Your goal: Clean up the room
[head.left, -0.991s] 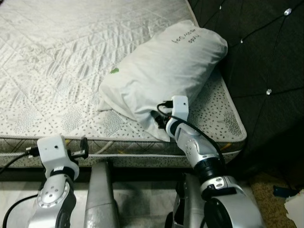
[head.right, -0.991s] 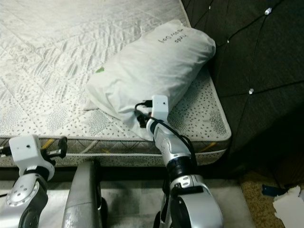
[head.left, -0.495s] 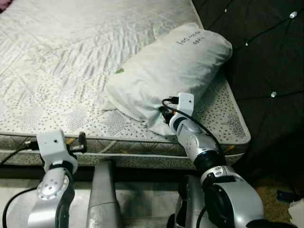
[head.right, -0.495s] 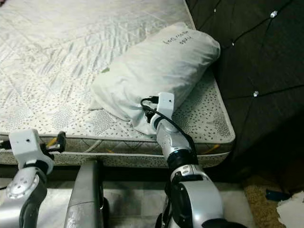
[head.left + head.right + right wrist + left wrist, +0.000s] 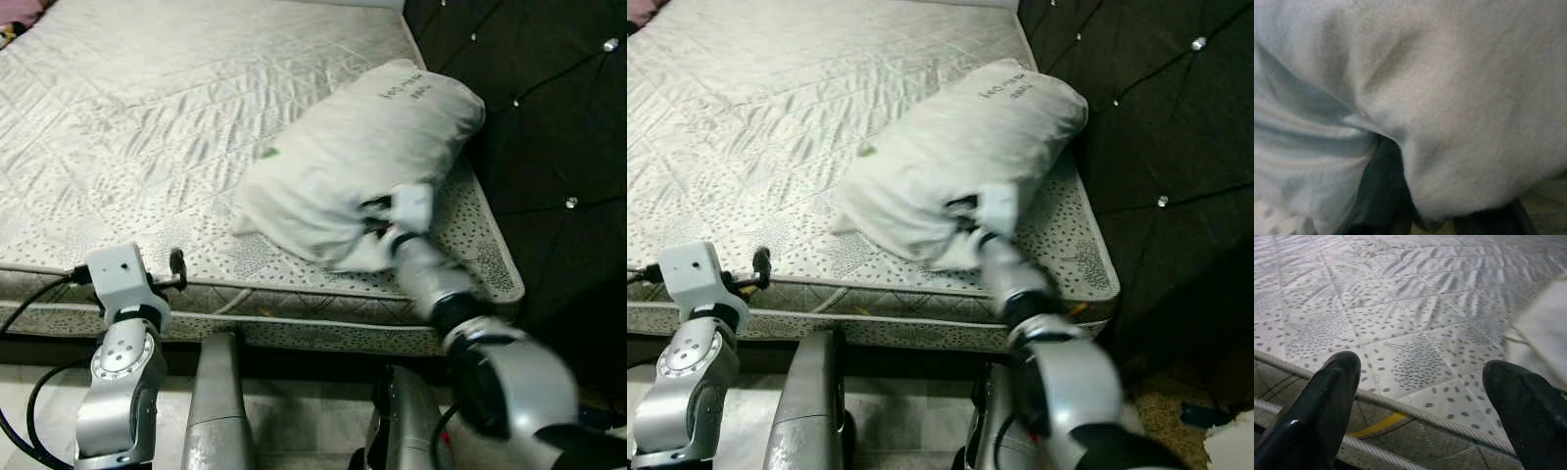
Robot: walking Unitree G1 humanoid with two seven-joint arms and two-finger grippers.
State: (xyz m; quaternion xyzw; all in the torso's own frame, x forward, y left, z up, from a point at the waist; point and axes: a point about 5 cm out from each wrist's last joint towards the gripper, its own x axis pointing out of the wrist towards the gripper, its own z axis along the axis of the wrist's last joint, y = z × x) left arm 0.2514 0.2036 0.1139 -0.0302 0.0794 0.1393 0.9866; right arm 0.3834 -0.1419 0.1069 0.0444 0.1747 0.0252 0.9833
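Note:
A white pillow (image 5: pixel 362 147) with handwriting on its far end lies slanted on the right side of the bare quilted mattress (image 5: pixel 147 117). My right gripper (image 5: pixel 380 217) is at the pillow's near corner, shut on bunched fabric; the arm is blurred. In the right wrist view the pillow cloth (image 5: pixel 1464 98) folds around the dark fingers (image 5: pixel 1382 191). My left gripper (image 5: pixel 176 268) hovers at the mattress's front edge, left of the pillow. It stands open (image 5: pixel 1420 372) with nothing between its fingers.
A dark tufted headboard (image 5: pixel 549 108) rises right behind the pillow. The mattress's front edge (image 5: pixel 294 318) runs across just before my arms. Pale floor tiles (image 5: pixel 39 392) and my own legs are below, and a brown rug (image 5: pixel 1176 392) lies at the lower right.
My right arm has moved to the right with the pillow's corner, drawing it toward the headboard. The left gripper has risen slightly toward the mattress edge. The camera has shifted.

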